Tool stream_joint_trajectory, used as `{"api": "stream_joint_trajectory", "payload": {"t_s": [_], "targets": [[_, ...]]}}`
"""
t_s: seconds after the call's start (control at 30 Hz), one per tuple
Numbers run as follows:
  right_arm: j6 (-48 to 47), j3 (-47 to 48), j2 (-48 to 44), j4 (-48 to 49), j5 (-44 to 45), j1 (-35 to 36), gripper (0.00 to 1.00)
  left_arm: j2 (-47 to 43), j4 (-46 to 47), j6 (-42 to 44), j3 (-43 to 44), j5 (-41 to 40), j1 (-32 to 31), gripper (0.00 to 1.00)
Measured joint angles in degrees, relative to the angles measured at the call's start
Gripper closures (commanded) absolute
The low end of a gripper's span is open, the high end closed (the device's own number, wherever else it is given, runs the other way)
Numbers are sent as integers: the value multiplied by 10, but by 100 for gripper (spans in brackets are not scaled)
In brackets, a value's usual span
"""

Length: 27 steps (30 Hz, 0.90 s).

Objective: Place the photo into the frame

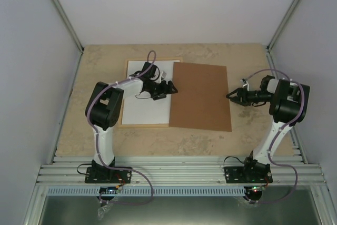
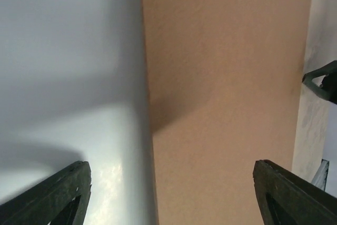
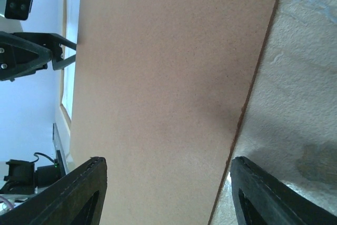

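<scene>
Hovering left gripper, spread, empty, over right edge of photo in frame | right gripper spread, empty, beyond backing board

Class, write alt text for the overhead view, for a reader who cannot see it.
A photo lies white side up in a pale wooden frame, a brown board overlapping its right edge. Two open grippers flank the board: left gripper over the photo, right gripper over the table.
</scene>
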Motion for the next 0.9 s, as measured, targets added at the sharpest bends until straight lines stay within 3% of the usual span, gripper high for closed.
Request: {"api": "stream_joint_trajectory", "payload": {"t_s": [0.33, 0.5, 0.77, 0.9], "targets": [[1, 10, 31, -3, -53, 12, 37, 51, 50, -35, 30, 101, -4, 28], [5, 20, 42, -14, -61, 10, 38, 57, 72, -63, 34, 117, -3, 47], [5, 27, 49, -21, -72, 11, 34, 16, 150, -108, 35, 160, -21, 100], [-4, 40, 44, -32, -77, 1, 21, -2, 159, -132, 72, 172, -32, 100]]}}
